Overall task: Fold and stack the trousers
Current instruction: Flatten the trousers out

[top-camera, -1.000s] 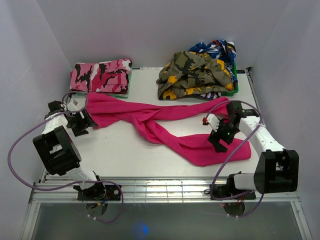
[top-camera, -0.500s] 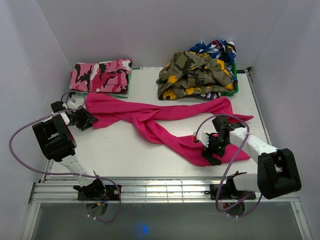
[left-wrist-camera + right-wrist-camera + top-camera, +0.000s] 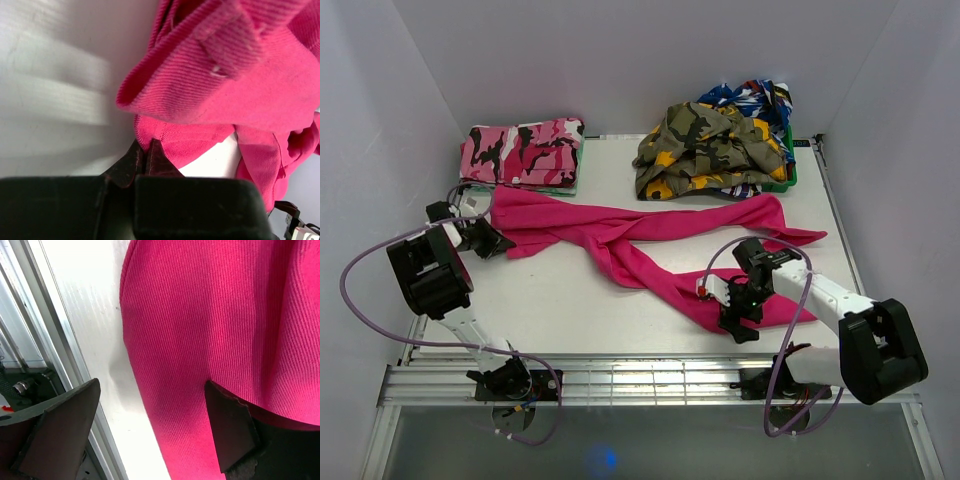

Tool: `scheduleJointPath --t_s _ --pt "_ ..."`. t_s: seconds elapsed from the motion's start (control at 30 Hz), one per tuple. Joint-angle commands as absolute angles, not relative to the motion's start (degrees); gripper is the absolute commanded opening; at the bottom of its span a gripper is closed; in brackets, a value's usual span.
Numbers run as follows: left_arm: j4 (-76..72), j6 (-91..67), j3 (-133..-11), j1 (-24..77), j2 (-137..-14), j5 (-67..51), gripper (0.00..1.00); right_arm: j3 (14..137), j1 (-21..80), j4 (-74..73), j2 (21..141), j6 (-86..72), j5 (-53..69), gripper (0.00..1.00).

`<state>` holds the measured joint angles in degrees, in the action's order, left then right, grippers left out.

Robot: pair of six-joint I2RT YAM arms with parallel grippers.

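White table [image 3: 570,300] carries the trousers [image 3: 650,225]. The left pincer [image 3: 147,150] has just pinched their edge. The right pincer [image 3: 150,410], spread, has dropped astride the hem, so stretching flat probably comes next.

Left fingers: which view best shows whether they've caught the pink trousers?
Left wrist view: the closed left fingers pinch a fold of the trousers at their tips. The top view shows them small at the garment's end; the right wrist view shows none of it.

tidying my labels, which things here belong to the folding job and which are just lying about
Job: magenta trousers; left gripper, shut on them; right gripper, open over them.
Also job, already folded or still waiting: pink camouflage pair; olive-yellow camouflage garment; blue patterned clothes.
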<state>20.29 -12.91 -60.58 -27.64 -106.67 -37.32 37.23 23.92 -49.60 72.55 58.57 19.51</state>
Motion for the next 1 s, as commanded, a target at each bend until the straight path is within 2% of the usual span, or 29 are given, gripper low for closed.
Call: scheduleJointPath --t_s 0.0,0.3,0.37,0.4,0.43,0.47,0.5,0.57,0.6,0.7,0.87,0.97 --pt "27.06 -10.9 -63.01 -27.42 -101.17 -35.78 0.0 35.33 27.58 -46.77 72.42 55.99 21.88 0.9" --pt "34.98 -7.91 -66.62 -27.51 -98.0 -32.26 0.0 31.29 31.64 -39.11 73.04 54.14 19.25 0.91" --pt "35.42 -7.91 -66.71 -27.51 -98.17 -32.34 0.0 29.37 31.64 -37.1 72.16 54.84 17.5 0.92" --pt "35.68 -7.82 -66.8 -27.51 -98.26 -32.52 0.0 28.22 31.73 -35.44 71.64 55.02 14.71 0.98" --pt "35.94 -7.65 -67.06 -27.51 -98.52 -32.52 0.0 25.52 31.73 -31.42 70.59 55.19 13.02 0.97" --pt "36.56 -7.47 -67.5 -27.6 -98.7 -32.61 0.0 24.36 31.73 -29.46 70.32 55.37 11.53 0.88" --pt "37.0 -7.21 -67.85 -27.86 -98.79 -32.61 0.0 23.56 31.73 -27.62 70.23 55.46 8.38 0.67" --pt "39.18 -5.89 -68.73 -28.3 -98.96 -32.78 0.0 23.55 31.64 -26.8 70.05 55.46 6.6 0.41" --pt "40.33 -5.11 -70.12 -28.74 -98.88 -32.7 0.0 24.51 31.47 -28.02 69.7 54.76 5.98 0.09" --pt "45.43 0.68 -73.2 -30.05 -97.83 -30.86 0.0 30.9 28.93 -37.65 64.36 53.27 11.57 0.08" --pt "52.89 19.02 -75.15 -33.3 -95.1 -25.76 0.0 42.52 23.3 -52.63 54.77 52.47 20.82 0.08" --pt "54.48 26.25 -75.85 -35.94 -94.39 -23.29 0.0 48.33 15.85 -57.91 56.59 54.92 23.72 0.08"
